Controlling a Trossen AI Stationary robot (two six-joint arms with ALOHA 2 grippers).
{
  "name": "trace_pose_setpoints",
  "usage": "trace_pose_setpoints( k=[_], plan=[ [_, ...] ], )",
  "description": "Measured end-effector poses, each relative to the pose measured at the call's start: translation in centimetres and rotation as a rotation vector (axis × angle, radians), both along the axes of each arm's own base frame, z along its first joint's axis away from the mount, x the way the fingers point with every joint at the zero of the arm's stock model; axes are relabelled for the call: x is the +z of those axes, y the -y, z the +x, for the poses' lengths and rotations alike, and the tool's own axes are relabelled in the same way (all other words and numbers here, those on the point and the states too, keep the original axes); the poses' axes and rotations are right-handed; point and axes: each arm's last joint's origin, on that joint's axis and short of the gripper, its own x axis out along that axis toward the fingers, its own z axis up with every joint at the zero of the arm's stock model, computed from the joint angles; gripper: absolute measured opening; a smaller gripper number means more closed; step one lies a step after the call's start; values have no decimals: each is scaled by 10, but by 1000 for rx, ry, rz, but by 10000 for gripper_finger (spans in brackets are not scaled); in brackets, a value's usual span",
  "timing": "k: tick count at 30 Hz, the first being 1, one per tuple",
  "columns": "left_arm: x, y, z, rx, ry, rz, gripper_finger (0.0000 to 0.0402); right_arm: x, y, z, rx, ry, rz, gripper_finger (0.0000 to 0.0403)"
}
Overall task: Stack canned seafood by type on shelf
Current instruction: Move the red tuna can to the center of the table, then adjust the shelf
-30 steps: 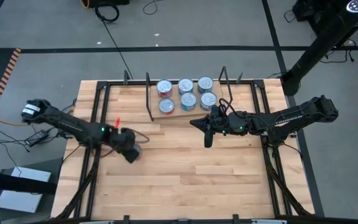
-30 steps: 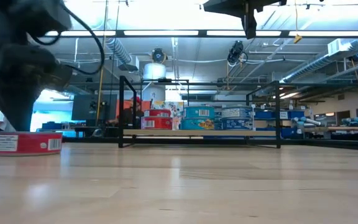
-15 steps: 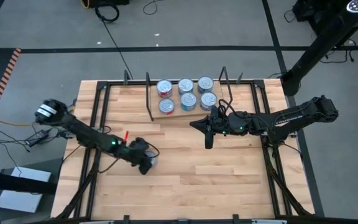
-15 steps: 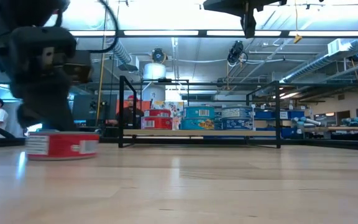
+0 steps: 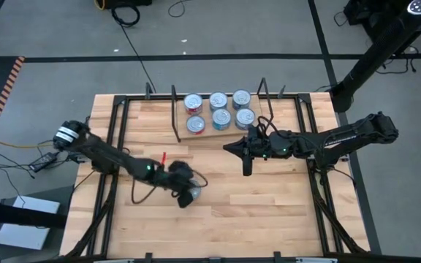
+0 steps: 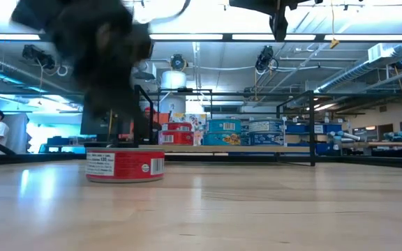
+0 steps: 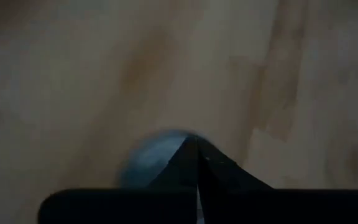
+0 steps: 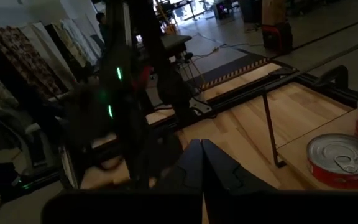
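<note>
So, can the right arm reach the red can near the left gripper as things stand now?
Probably yes, but not cleanly. The red can stands on open tabletop, yet the shut left gripper sits right over it, blocking a grasp from above. The shut right gripper hangs beside the shelf.

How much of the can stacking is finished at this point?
Done: six tins sit on the shelf, red labels at one end and blue beside them. In hand: the left claw is shut, tips at the lid of a red tin standing out on the wooden table. Left: that tin is not yet on the shelf. The right claw waits shut in the air beside the shelf.
</note>
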Motion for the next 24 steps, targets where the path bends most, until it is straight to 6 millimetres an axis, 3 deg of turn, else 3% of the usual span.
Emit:
trace_pose_setpoints(
  k=[5, 9, 16, 24],
  plan=[
    [43, -33, -16, 18, -102, 170, 0, 3, 0, -2, 4, 6, -2, 4],
    [65, -72, -39, 112, -149, 218, 0, 5, 0, -4, 5, 15, -7, 4],
    [75, -127, -52, 281, -173, 263, 0, 6, 0, -5, 3, 18, -27, 4],
    [68, -164, -45, 394, -162, 250, 0, 6, 0, -5, -2, 11, -29, 4]
  ],
)
